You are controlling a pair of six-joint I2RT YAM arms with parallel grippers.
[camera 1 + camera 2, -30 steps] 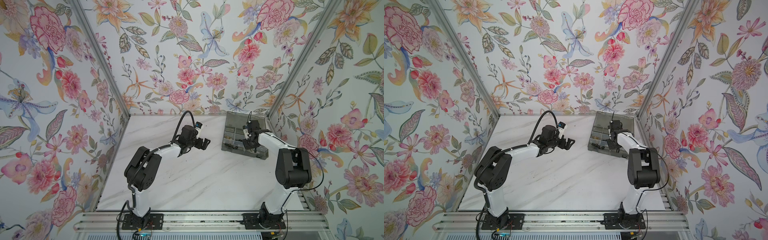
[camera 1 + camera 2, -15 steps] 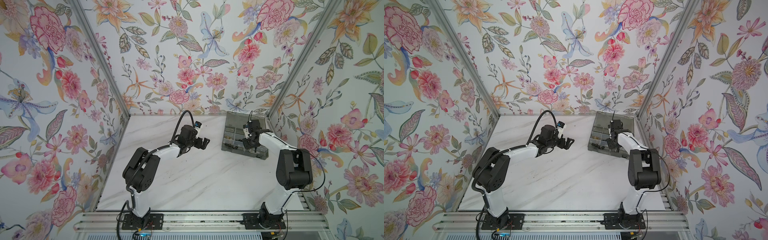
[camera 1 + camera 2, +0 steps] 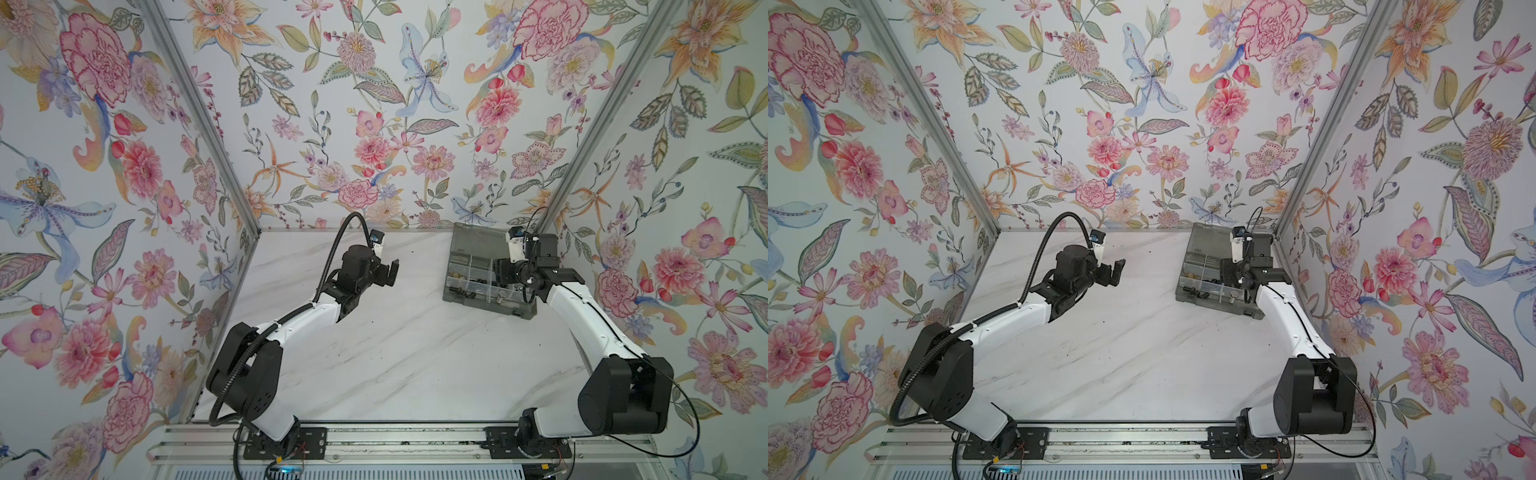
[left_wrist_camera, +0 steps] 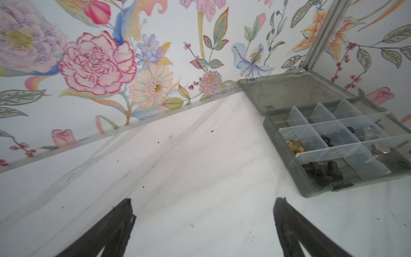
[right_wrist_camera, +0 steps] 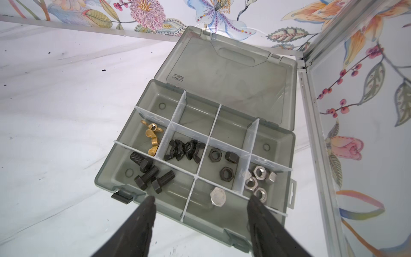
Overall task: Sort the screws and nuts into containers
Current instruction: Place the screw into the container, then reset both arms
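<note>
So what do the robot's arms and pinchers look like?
The left arm and right arm are white tubes with chunky black joints. A ribbed black hose loops along the left one. The left gripper and right gripper each have two dark pointed fingers.

Bright, even, diffuse light; shadows faint, soft-edged; both top views sharp; wrist views wide-angle, straight lines bowed toward edges.
</note>
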